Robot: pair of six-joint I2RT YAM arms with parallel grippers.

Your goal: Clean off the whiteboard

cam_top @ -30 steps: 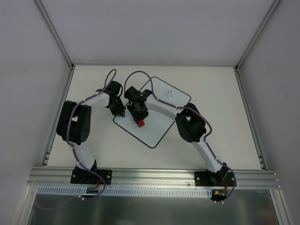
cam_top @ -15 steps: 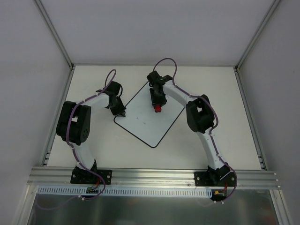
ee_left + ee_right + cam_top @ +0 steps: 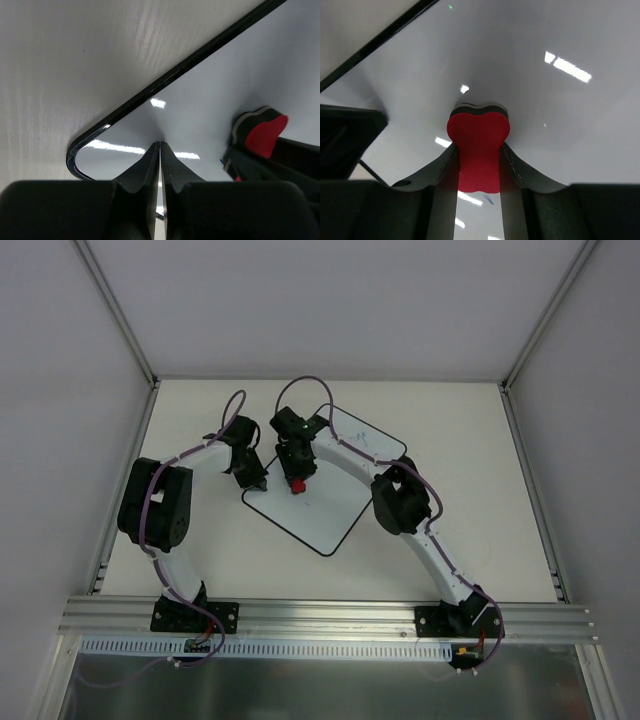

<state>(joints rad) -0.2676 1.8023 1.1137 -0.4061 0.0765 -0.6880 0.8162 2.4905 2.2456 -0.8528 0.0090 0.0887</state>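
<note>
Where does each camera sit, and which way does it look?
Top external: overhead, behind the robot; looks down on both arms and the whiteboard.
Left wrist: faces the whiteboard's corner past the shut left gripper.
Right wrist: faces the whiteboard past the right gripper clamping the red eraser.
Shared: both wrist views show the red eraser.

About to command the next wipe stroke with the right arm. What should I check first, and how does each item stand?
1. Red eraser held in the right gripper: ok, pinched between both fingers.
2. Eraser on the whiteboard: ok, its dark felt end appears to meet the surface.
3. Left gripper pinning the board: ok, jaws shut, tips on the board near its left corner.
4. Gap between the two grippers: ok, apart but close together.
5. Board clean: not ok, faint blue writing shows toward the far right edge.
</note>
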